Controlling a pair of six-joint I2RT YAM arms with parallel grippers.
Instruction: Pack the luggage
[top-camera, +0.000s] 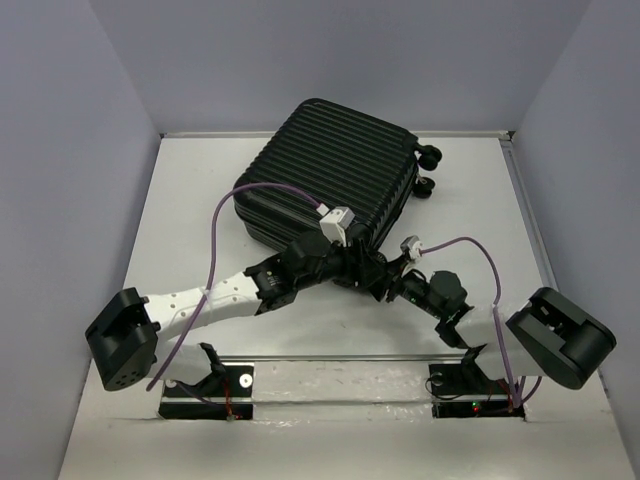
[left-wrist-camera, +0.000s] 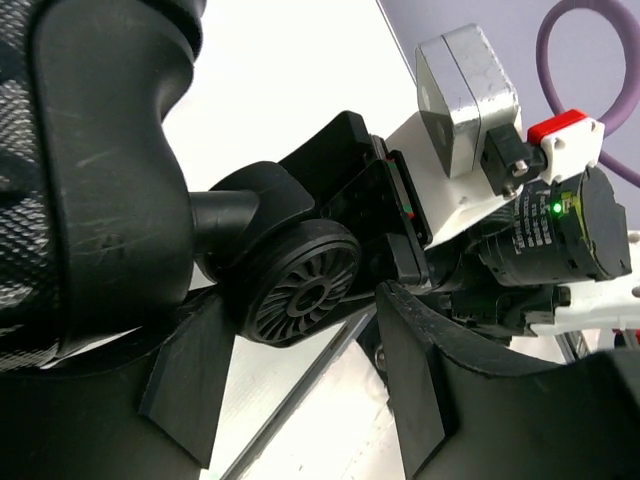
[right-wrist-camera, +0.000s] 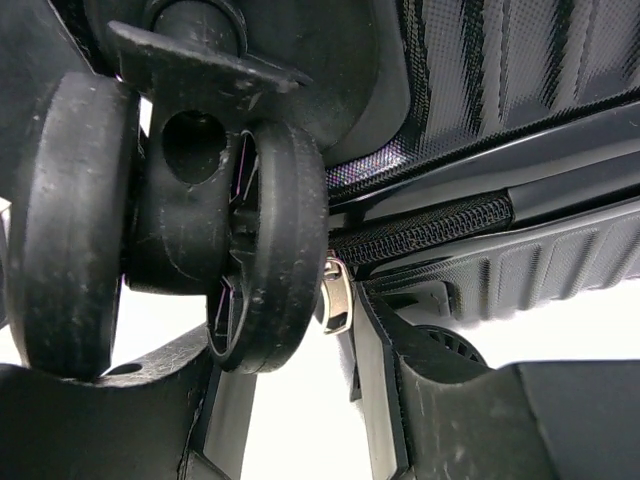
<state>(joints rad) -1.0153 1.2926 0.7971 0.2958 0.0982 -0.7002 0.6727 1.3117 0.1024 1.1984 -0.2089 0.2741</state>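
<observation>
The luggage (top-camera: 330, 170) is a black ribbed hard-shell suitcase lying closed on the white table, turned at an angle. Both grippers meet at its near corner. My left gripper (top-camera: 348, 263) is open; in the left wrist view (left-wrist-camera: 290, 335) a small black wheel (left-wrist-camera: 300, 285) sits between its spread fingers, close to the left one. My right gripper (top-camera: 388, 277) is open too; in the right wrist view (right-wrist-camera: 290, 350) one wheel of a double wheel (right-wrist-camera: 270, 240) stands between its fingers, and a silver zipper pull (right-wrist-camera: 337, 295) hangs beside the right fingertip, under the zipper tape (right-wrist-camera: 420, 230).
Two more wheels (top-camera: 428, 170) stick out at the suitcase's far right corner. Grey walls close in the table (top-camera: 180, 220) on three sides. The right arm's wrist camera (left-wrist-camera: 465, 100) is close in front of my left gripper. Purple cables loop over both arms.
</observation>
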